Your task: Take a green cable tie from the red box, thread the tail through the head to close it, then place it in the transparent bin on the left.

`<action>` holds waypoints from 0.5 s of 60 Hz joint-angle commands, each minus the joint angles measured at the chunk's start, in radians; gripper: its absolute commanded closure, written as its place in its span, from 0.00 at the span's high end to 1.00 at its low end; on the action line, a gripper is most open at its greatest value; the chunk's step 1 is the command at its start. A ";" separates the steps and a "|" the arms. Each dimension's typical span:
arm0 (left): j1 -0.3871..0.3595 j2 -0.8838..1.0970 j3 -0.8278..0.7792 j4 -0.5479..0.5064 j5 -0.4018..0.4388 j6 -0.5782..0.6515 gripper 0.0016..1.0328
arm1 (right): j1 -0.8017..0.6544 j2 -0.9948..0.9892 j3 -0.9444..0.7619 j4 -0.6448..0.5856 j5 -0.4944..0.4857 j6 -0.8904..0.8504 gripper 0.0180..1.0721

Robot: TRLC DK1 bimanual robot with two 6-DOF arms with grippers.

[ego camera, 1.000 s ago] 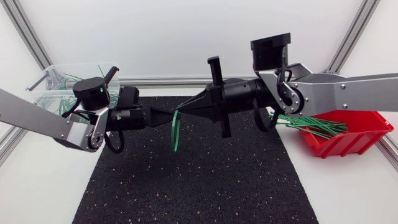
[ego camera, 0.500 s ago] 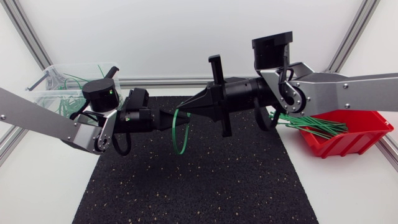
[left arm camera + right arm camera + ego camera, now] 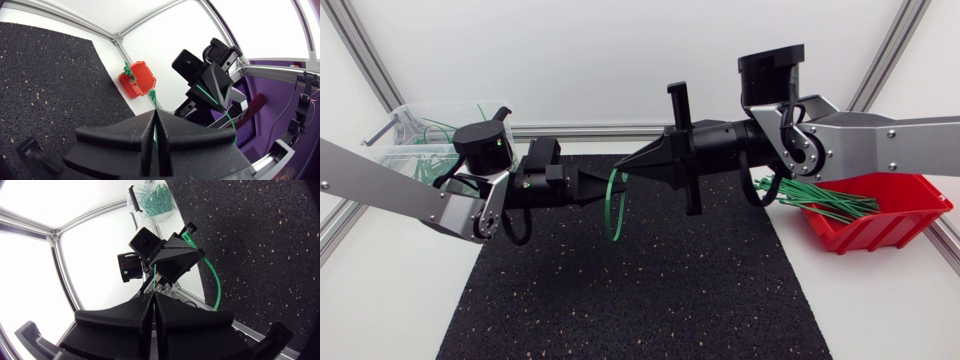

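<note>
A thin, smooth green cable tie [image 3: 611, 212] curves into a narrow loop above the black speckled rubber mat [image 3: 650, 290]. The matte, wedge-shaped left jaws and right jaws, tips nearly meeting, each pinch its upper part.

Centre frame, the cable tie [image 3: 613, 205] is bright green against a black mat [image 3: 620, 300] flecked with pale tan specks. The tabletop [image 3: 380, 310] is white. At right, a red box [image 3: 880, 232] holds green ties [image 3: 820, 205]. At upper left, a clear bin [image 3: 390, 130] shows a green tangle [image 3: 428, 128]. The left arm [image 3: 380, 190] and right arm [image 3: 890, 145] are silver-grey with matte black jaws.
</note>
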 commanded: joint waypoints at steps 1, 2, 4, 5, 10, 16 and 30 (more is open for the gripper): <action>0.004 -0.006 0.028 0.005 0.005 -0.029 0.03 | -0.026 0.000 0.013 -0.034 -0.003 0.031 0.06; 0.006 -0.009 0.028 0.007 0.005 -0.026 0.03 | -0.032 0.000 0.017 -0.047 -0.003 0.031 0.06; 0.007 -0.011 0.030 0.007 0.005 -0.014 0.03 | -0.036 0.000 0.022 -0.059 -0.003 0.031 0.06; 0.009 -0.011 0.030 0.007 0.005 -0.011 0.03 | -0.036 0.000 0.024 -0.062 -0.003 0.031 0.06; 0.012 -0.011 0.033 0.008 0.005 0.011 0.03 | -0.036 -0.001 0.030 -0.071 -0.005 0.031 0.06; 0.014 -0.018 0.021 0.008 0.006 0.046 0.03 | -0.036 -0.001 0.034 -0.080 -0.003 0.031 0.06; 0.004 -0.002 0.027 0.007 0.008 0.029 0.03 | -0.042 0.005 0.034 -0.079 -0.003 0.031 0.06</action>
